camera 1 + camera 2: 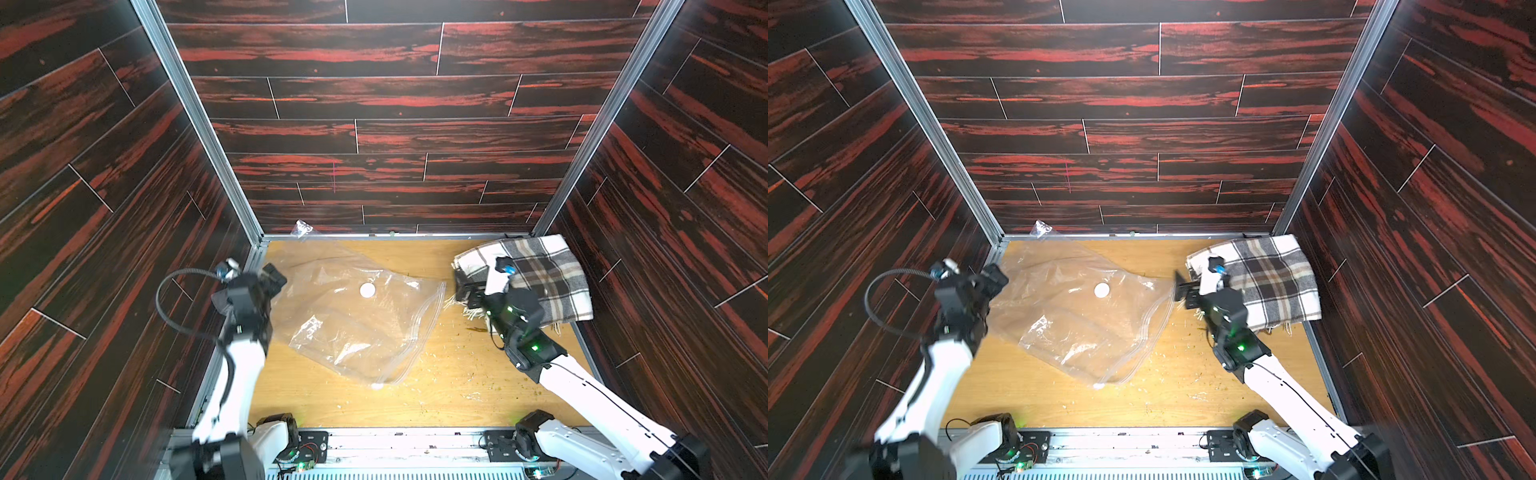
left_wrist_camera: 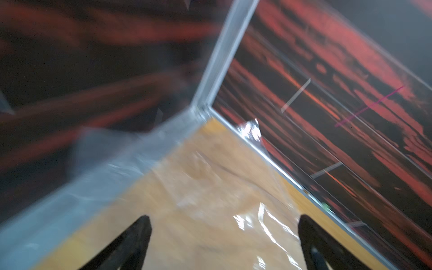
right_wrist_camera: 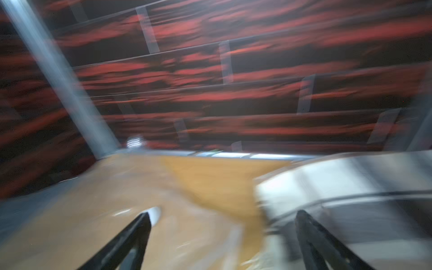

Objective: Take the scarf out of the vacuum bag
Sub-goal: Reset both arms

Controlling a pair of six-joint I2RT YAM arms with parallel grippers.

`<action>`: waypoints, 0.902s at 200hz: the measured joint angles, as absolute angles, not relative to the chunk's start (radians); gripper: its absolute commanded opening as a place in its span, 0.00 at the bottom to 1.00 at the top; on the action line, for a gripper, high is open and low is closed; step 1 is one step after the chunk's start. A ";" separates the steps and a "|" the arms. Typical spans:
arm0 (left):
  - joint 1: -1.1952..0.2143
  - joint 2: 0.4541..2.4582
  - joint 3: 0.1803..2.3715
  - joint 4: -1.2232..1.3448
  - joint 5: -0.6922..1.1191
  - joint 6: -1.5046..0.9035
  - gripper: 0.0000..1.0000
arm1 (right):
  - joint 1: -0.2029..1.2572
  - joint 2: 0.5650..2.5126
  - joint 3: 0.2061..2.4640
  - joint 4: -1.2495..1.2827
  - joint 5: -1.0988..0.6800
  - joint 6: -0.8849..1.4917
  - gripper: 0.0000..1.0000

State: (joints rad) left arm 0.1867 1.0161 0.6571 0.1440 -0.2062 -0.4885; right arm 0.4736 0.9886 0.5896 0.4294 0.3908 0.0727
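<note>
Seen from above in both top views: a clear vacuum bag [image 1: 345, 320] [image 1: 1075, 320], flat and crinkled, sprawled over the left and middle of a wooden desk [image 1: 457, 386] [image 1: 1183, 399], wood grain plain through the plastic. Near the bag's middle, a round white valve disc [image 1: 367, 289] [image 1: 1101, 290], face-up. Along the side turned towards the right arm [image 1: 523, 320] [image 1: 1225, 311], the zip-seal edge [image 1: 422, 332] [image 1: 1148, 332], with a small white slider clip [image 1: 377, 385] [image 1: 1099, 385] at its near end.

Wholly outside the bag, in the desk's far right corner: the scarf [image 1: 544, 278] [image 1: 1271, 278], plaid in cream, brown and grey, folded into a thick pad, its fringe [image 1: 465, 312] trailing off the near-left corner.

At the scarf's left edge, just beside the bag's mouth: the right arm's jaws, spread wide and holding nothing, black fingers [image 3: 138, 230] well apart in the blurred right wrist view, scarf by one and plastic by the other.

Over the bag's left edge, beside the side wall: the left arm [image 1: 243, 303] [image 1: 959, 303], jaws likewise wide apart and empty, fingers [image 2: 138, 233] either side of glinting plastic in the left wrist view.

At the foot of the back wall, a crumpled bit of clear plastic [image 1: 302, 228] [image 1: 1040, 228] [image 2: 250, 131]; unclear whether part of the bag. Across the near right of the desk, pale crumbs [image 1: 449, 361].
</note>
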 measured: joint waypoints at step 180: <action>0.096 1.577 0.168 1.179 -0.253 -0.207 1.00 | -0.067 1.573 0.118 1.435 0.142 0.073 0.98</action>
